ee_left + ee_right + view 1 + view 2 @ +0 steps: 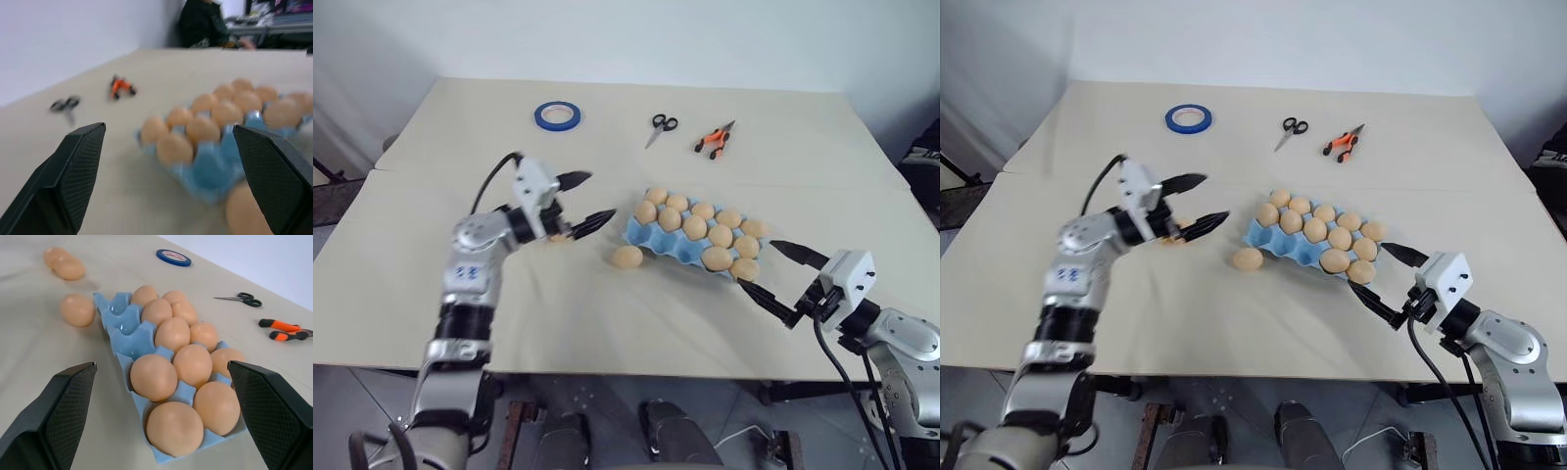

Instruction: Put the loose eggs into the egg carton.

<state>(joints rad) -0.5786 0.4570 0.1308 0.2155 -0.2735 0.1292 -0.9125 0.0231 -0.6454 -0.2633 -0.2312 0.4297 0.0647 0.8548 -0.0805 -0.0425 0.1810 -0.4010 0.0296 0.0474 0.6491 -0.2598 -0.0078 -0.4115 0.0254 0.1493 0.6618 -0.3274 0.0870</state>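
Loose eggs behind left pincer: mostly hidden by its black fingers; count not readable there.
Egg carton, left wrist view: blurred; far end cut off by picture's edge.
Egg nearest that camera: partly hidden behind a finger, cut off at bottom edge.
Scissors, same view: smeared, blades indistinct.
Person beyond table: cropped at top, blurred.

Your light blue carton sits slanted mid-table with twelve tan eggs in its cups and a few near-side cups bare, one loose egg just beside it, two more farther off.
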